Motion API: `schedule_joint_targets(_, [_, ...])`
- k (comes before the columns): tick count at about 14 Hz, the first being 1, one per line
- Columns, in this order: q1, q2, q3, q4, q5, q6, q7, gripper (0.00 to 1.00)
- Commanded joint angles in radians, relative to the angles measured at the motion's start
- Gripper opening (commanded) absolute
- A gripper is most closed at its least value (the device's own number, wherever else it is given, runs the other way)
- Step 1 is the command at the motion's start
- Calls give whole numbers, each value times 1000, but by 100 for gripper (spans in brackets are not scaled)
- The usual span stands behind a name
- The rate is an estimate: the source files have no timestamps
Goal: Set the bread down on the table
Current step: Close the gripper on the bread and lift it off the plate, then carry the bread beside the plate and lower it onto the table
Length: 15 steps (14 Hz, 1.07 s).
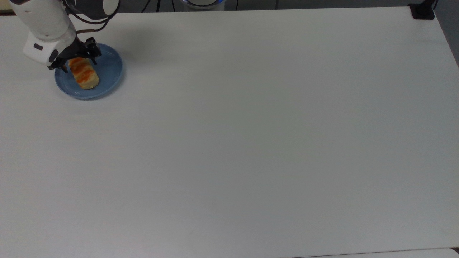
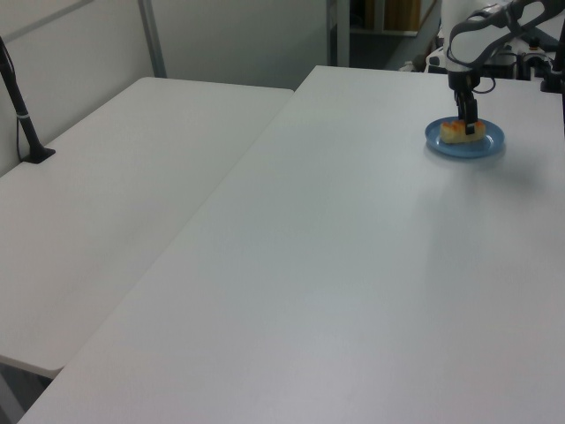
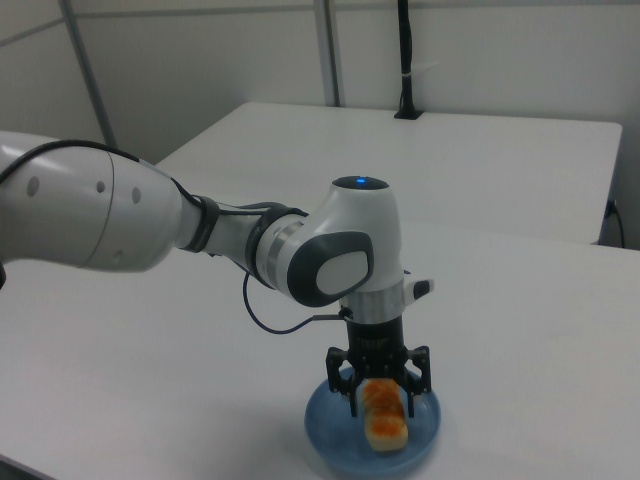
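On plate (image 1: 107, 71), bread (image 1: 84, 73) unlifted

The white table (image 1: 251, 143) bears a blue plate (image 1: 109, 71)

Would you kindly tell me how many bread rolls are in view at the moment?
1. The small pale-tan bread roll with orange stripes lies on the round blue plate near the white table's corner, at the top view's upper left, between the open black gripper's fingers.
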Motion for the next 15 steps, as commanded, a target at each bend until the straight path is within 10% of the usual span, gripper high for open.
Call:
schedule_joint_targets(1, [6,-8,-3,-27,0,52,-10,74])
schedule_joint_targets(6, [8,-11,-3,-31,0,44,-7,33])
schedule_joint_targets(11, [25,-47,0,41,21,-81,81,30])
schedule_joint_targets(15, [43,-21,-2,173,179,-102,156,30])
